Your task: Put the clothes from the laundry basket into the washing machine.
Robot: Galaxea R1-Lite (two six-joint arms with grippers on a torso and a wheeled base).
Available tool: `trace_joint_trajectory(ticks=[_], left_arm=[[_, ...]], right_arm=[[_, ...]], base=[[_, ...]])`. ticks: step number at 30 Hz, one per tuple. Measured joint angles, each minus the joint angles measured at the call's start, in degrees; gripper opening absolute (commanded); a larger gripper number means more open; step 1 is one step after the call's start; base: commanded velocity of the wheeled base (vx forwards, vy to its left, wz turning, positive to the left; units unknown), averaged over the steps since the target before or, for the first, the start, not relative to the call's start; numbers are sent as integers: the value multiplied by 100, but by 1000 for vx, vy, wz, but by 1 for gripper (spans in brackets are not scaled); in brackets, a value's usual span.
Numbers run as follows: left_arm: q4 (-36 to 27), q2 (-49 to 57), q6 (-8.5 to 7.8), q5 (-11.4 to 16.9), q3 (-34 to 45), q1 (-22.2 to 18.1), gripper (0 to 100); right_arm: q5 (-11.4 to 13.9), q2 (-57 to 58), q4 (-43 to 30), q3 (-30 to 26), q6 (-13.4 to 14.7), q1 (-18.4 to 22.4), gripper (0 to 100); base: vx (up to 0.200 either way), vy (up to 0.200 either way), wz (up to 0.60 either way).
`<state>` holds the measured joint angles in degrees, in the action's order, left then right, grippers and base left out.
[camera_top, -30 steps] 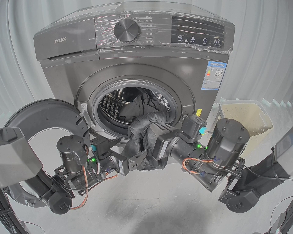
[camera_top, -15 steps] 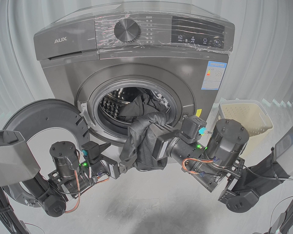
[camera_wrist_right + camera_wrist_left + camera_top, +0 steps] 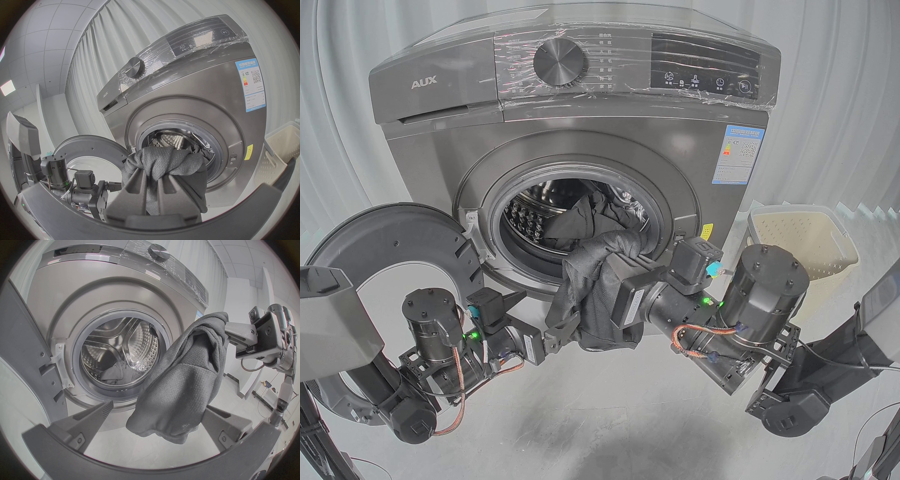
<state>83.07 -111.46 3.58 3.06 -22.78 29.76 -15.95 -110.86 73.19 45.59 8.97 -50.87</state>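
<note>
Dark-grey garment (image 3: 594, 275) hangs clenched in the R tool (image 3: 153, 179), its top at the washer's (image 3: 575, 125) door rim and its lower half drooping outside below the opening, w/ another dark piece (image 3: 581, 219) already in the drum. L tool (image 3: 561, 332) has backed off down and to the left over the last sec and now sits w/ jaws spread, gripping nothing, just beside the cloth's bottom. So R arm alone carries it; next is prob. pushing it thru the opening, and the tail could snag on the rim.
</note>
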Motion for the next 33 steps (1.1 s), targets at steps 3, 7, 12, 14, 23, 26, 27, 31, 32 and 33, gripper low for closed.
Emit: trace_joint_trajectory(ticks=[3,7,12,14,23,26,27,31,32,33], left_arm=[[2,-20,-2,2,-67,108,100],[6,-63,-2,0,-157,157,100],[83,-150,0,0,-212,157,0],[148,-194,0,0,-221,152,0],[405,-271,5,35,-185,152,0],[479,-190,7,60,-149,169,0],[484,-152,9,66,-130,174,0],[506,189,13,95,30,232,0],[507,274,16,101,74,249,0],[510,416,18,123,154,284,0]], right_arm=[[2,-18,49,0,-5,-1,0],[5,-44,104,2,-9,-21,0],[2,-60,108,-1,-9,-28,0],[2,-63,108,-6,-11,-28,0],[2,-88,117,-12,-5,-26,0],[2,-118,115,-15,-2,-21,0],[2,-129,115,-15,-2,-17,0],[5,-193,115,-21,0,2,0],[5,-210,115,-21,2,11,0],[7,-240,117,-26,0,22,0]], base=[[0,0,0],[0,0,0],[0,0,0],[0,0,0],[0,0,0],[0,0,0],[0,0,0],[0,0,0],[0,0,0],[0,0,0]])
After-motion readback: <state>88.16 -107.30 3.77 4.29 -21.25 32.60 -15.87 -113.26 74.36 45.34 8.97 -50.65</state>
